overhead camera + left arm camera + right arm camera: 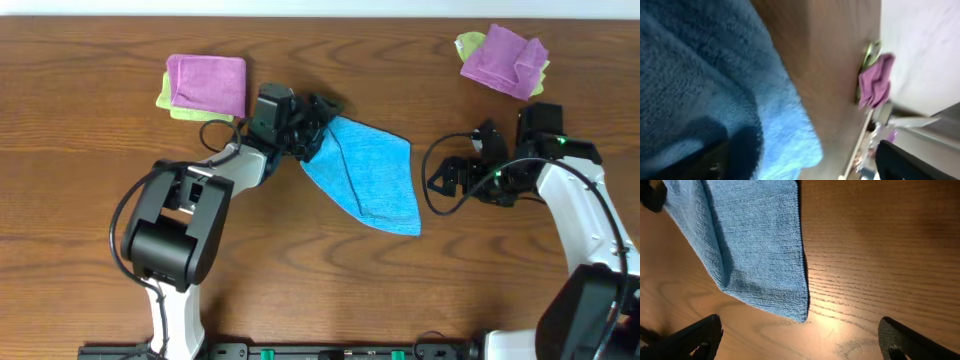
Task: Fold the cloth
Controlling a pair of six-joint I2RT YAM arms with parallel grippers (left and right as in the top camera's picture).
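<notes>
Your left hand (308,128) is open at a corner of the cloth (368,175); your right hand (802,339) gapes empty beside it. It looks light and floppy, so grip corners.

Fuzzy terry cloth (370,175) on smooth (slightly glossy) wood-grain table (300,285)

Left wrist view blurred, cloth (705,75) cut off top and left. Overhead: left gripper (316,126) jaws lost against cloth corner, closure unreadable.
</notes>
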